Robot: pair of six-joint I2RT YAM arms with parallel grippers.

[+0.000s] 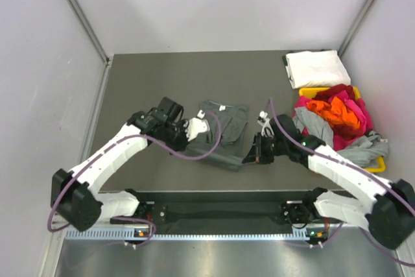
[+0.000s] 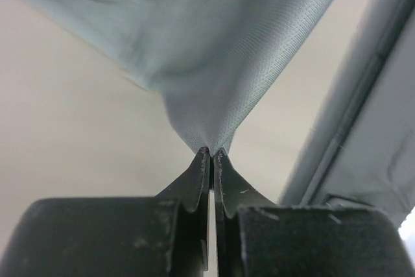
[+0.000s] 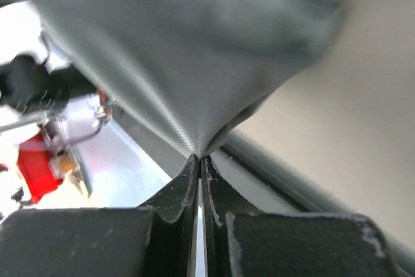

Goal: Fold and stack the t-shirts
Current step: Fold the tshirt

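Note:
A dark grey t-shirt (image 1: 224, 131) lies partly on the middle of the table, its near edge lifted between my two grippers. My left gripper (image 1: 189, 129) is shut on its left edge; the left wrist view shows the cloth (image 2: 214, 63) pinched at the fingertips (image 2: 212, 154). My right gripper (image 1: 254, 154) is shut on its lower right edge; the right wrist view shows the cloth (image 3: 181, 63) pinched at the tips (image 3: 198, 158). A folded white t-shirt (image 1: 314, 67) lies at the back right. Orange (image 1: 334, 113), pink, red and light grey (image 1: 318, 128) shirts are heaped in a pile at the right.
A yellow plastic bin (image 1: 379, 165) under the heap of shirts stands at the table's right edge, just in front of the white shirt. Grey walls close in the table at the left, back and right. A metal rail runs along the near edge.

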